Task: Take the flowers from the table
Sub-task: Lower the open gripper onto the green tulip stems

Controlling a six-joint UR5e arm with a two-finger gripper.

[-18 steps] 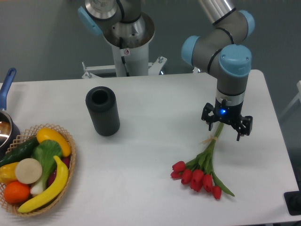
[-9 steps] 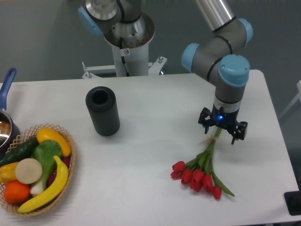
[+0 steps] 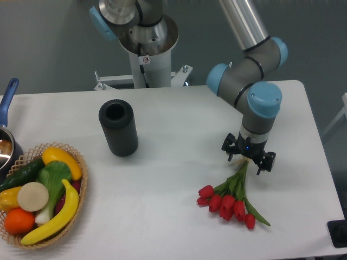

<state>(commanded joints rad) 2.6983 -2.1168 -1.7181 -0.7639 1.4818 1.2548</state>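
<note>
Centrally listed: the flowers point(image 3: 230, 199), a bunch of red tulips with green stems and leaves, lying flat on the white table point(image 3: 179, 216) toward its front right, blooms pointing to the front edge, stem ends pointing back. Gripper point(image 3: 248, 161): positioned over the stem ends, jaws spread to either side of the stems, not closed on them. Black cylinder point(image 3: 118, 127): upright, open top, well apart to the left. Wicker basket point(image 3: 78, 203): front left corner, holding fruit and vegetables. Pot point(image 3: 6, 145) with blue handle: left edge, just behind the basket.
</note>
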